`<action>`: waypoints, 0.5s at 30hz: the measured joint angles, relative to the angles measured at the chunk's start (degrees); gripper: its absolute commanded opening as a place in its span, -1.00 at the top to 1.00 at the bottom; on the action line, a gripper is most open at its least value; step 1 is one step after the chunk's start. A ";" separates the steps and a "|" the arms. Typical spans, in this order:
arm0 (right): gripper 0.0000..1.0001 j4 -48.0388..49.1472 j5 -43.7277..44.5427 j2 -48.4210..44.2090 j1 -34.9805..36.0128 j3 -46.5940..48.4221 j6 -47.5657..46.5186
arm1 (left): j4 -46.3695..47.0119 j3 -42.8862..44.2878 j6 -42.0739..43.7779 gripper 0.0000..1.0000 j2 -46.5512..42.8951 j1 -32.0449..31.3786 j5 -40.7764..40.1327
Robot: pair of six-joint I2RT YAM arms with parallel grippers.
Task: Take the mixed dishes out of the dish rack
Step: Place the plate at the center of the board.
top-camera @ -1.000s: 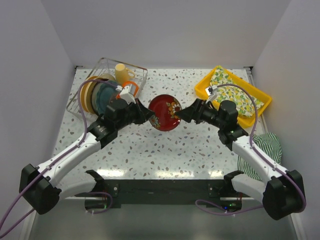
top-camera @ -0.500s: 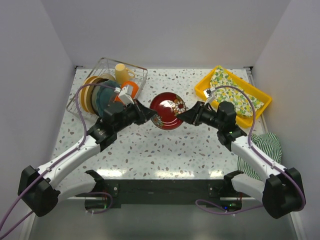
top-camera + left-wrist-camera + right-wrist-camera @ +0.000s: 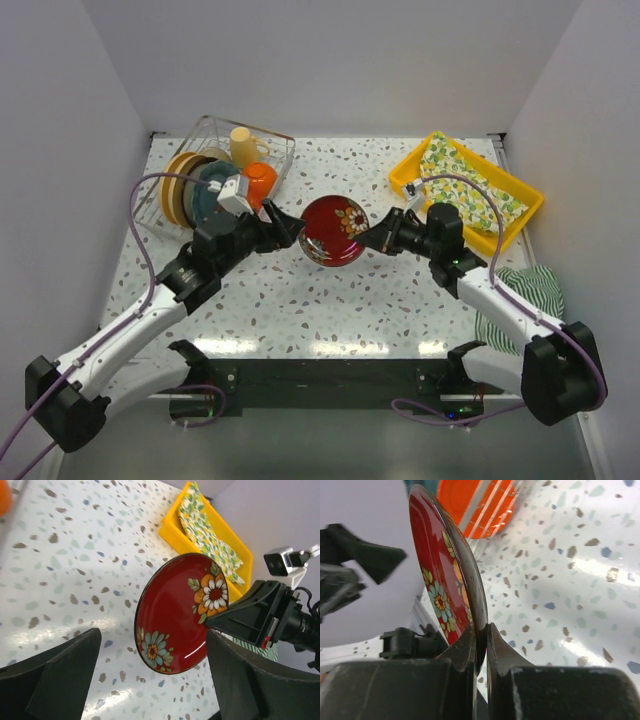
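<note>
A red plate with painted flowers [image 3: 333, 230] is held roughly flat, face up, above the middle of the table. My right gripper [image 3: 370, 238] is shut on its right rim, and in the right wrist view the fingers [image 3: 481, 630] pinch the dark rim of the plate [image 3: 440, 575]. My left gripper [image 3: 290, 228] stands open just left of the plate; in its wrist view the plate [image 3: 175, 615] sits between the spread fingers without touching them. The dish rack [image 3: 272, 138] at the back left holds several upright plates [image 3: 190, 192], an orange bowl [image 3: 260, 182] and a cream mug [image 3: 243, 146].
A yellow tray [image 3: 522, 214] with a lemon-print cloth [image 3: 462, 180] lies at the back right. A green striped cloth [image 3: 535, 292] sits at the right edge by my right arm. White walls close in the table on three sides.
My right gripper has shut on the red plate's rim. My left gripper has let go of the plate and opened wide, drawing slightly back to the left.
</note>
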 measured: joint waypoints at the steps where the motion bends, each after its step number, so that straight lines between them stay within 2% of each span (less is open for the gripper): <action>1: 1.00 -0.70 0.83 0.85 -0.17 0.02 -0.59 | -1.68 0.57 1.18 -0.94 -0.81 0.00 -1.62; 7: 1.00 -4.37 5.64 8.11 -1.79 3.08 -1.60 | -13.44 5.62 9.75 -1.00 -5.88 0.00 -13.25; 15: 1.00 -1.64 11.02 26.43 -4.81 12.90 2.03 | -23.87 8.00 16.09 -1.00 -13.51 0.00 -22.34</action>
